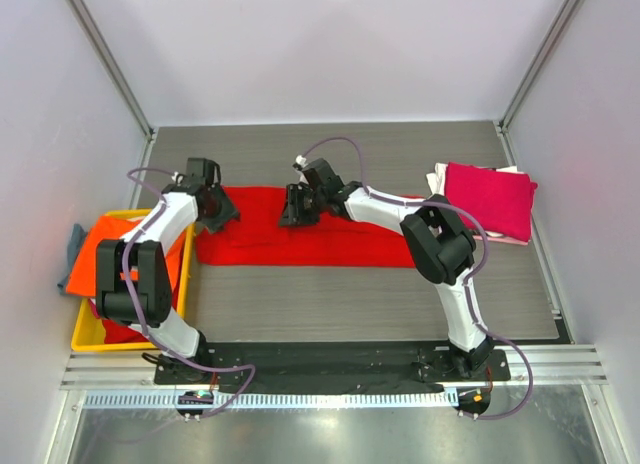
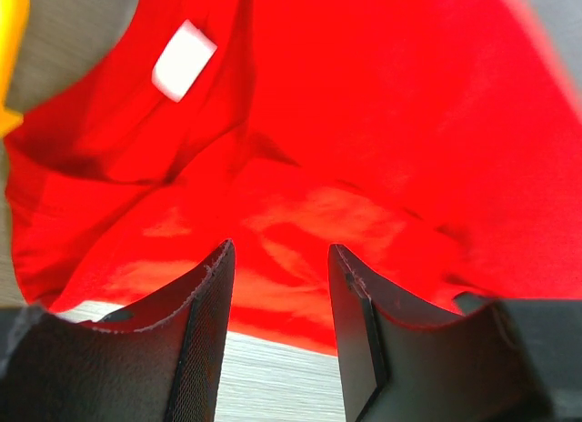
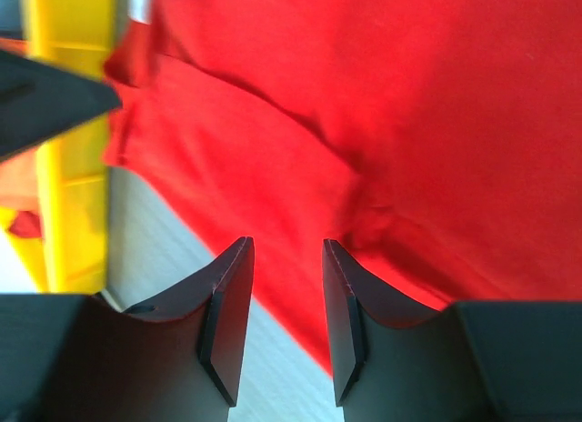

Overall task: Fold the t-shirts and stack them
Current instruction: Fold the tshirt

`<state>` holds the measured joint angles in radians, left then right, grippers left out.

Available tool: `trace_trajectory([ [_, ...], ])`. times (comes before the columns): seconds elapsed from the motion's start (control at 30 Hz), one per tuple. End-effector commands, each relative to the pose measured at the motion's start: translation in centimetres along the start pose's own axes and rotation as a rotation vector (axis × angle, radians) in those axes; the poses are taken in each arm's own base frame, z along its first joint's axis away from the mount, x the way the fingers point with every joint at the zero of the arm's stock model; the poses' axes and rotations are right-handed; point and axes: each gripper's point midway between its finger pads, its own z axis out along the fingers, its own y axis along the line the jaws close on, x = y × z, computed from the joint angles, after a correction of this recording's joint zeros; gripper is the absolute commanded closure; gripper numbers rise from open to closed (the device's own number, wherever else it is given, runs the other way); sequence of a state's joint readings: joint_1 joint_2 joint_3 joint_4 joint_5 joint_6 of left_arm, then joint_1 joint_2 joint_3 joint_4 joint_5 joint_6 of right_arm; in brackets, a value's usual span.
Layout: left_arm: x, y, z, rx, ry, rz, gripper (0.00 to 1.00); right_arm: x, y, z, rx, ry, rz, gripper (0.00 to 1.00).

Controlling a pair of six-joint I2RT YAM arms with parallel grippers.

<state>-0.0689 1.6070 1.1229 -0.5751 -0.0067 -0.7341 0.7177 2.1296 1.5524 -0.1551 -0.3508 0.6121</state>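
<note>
A bright red t-shirt (image 1: pixel 300 242) lies on the table as a long folded band, with its white neck label (image 2: pixel 184 60) showing in the left wrist view. My left gripper (image 1: pixel 215 209) hovers over the band's left end, open, with only cloth and table between its fingers (image 2: pixel 277 249). My right gripper (image 1: pixel 297 206) stands over the band a little left of the middle, also open and holding nothing (image 3: pixel 286 245). At the right, a folded magenta-pink t-shirt (image 1: pixel 490 196) lies on top of a white one (image 1: pixel 440 179). An orange t-shirt (image 1: pixel 115 246) drapes over the crate.
A yellow plastic crate (image 1: pixel 88 336) sits at the table's left edge and holds more red cloth (image 1: pixel 125 329). A grey cloth (image 1: pixel 74 242) hangs off its far left side. The crate wall (image 3: pixel 77 149) shows in the right wrist view, close to the shirt's end.
</note>
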Motion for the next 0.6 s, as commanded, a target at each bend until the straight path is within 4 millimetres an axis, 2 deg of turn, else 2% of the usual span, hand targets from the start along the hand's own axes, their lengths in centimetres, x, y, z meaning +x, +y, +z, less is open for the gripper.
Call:
trace_trajectory([
  [0.0, -0.7, -0.4, -0.1, 0.058, -0.074, -0.017, 0.53, -1.4, -0.1, 0.1, 0.03, -0.033, -0.034, 0.58],
  [0.23, 0.2, 0.9, 1.3, 0.028, -0.077, -0.021, 0.53, -0.8, -0.7, 0.6, 0.043, -0.013, -0.04, 0.6],
  [0.43, 0.5, 0.9, 1.8, 0.038, -0.071, -0.022, 0.62, -0.6, -0.5, 0.9, 0.02, 0.003, -0.035, 0.74],
  [0.57, 0.4, 1.1, 1.6, 0.03, -0.083, -0.02, 0.68, -0.4, -0.2, 1.0, 0.006, 0.014, -0.034, 0.76],
])
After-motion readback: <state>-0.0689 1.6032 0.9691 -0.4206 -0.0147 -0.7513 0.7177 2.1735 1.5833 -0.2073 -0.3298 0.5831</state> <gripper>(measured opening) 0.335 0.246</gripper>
